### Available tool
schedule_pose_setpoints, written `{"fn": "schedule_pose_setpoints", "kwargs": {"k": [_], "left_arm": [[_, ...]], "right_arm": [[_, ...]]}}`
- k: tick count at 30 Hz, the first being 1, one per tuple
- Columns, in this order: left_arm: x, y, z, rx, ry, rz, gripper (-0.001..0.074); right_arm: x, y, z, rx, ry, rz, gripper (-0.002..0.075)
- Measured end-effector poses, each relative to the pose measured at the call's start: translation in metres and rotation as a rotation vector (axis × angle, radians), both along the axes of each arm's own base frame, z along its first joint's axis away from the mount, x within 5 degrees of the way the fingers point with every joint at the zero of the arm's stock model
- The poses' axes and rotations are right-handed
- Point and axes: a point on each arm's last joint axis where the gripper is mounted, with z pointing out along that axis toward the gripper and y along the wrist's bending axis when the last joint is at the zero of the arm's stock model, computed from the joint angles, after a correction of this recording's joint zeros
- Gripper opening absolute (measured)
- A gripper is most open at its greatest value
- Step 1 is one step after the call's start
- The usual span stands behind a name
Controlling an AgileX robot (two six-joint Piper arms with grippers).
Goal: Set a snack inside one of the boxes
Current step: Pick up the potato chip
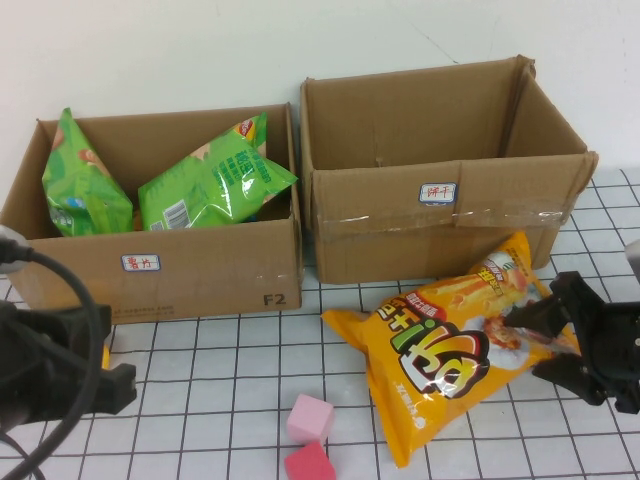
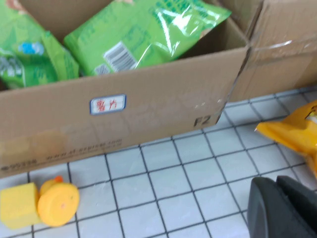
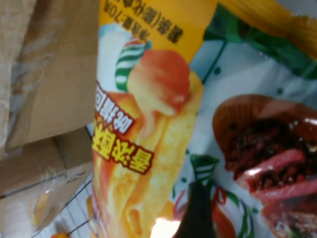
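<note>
my right claw [image 1: 548, 343] open around edge of glossy orange crisp bag [image 1: 445, 340] on tabletop; next lift toward empty brown cardboard box [image 1: 440, 230]. left claw [image 1: 118, 385] parked, state unclear.

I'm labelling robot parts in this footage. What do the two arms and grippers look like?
Both are matte black with blocky housings. The left gripper, low at the table's left edge, has a black cable looping over its arm. The right gripper, at the table's right, shows angular black fingers.
</note>
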Motion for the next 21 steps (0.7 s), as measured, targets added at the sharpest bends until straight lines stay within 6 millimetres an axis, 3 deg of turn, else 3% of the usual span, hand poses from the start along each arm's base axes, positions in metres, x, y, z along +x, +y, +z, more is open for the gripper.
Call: {"fn": "schedule_pose_setpoints", "kwargs": {"k": [4, 7, 10, 15, 21], "left_arm": [[0.000, 0.001, -0.001, 0.009, 0.015, 0.006, -0.0001], [-0.001, 0.001, -0.001, 0.007, 0.016, 0.006, -0.0001], [0.000, 0.000, 0.000, 0.001, 0.005, 0.002, -0.0001], [0.000, 0.000, 0.000, -0.005, -0.004, -0.002, -0.0002], [0.000, 0.000, 0.001, 0.001, -0.008, -0.005, -0.0001]], "right_arm": [[0.001, -0.001, 0.000, -0.029, -0.022, 0.020, 0.0529], [0.001, -0.001, 0.000, -0.058, -0.049, 0.053, 0.0476], [0.002, -0.001, 0.001, -0.092, -0.084, 0.088, 0.0363], [0.006, 0.000, 0.004, -0.157, -0.174, 0.182, 0.0097], [0.003, 0.008, 0.010, -0.093, -0.236, 0.278, 0.0012]]}}
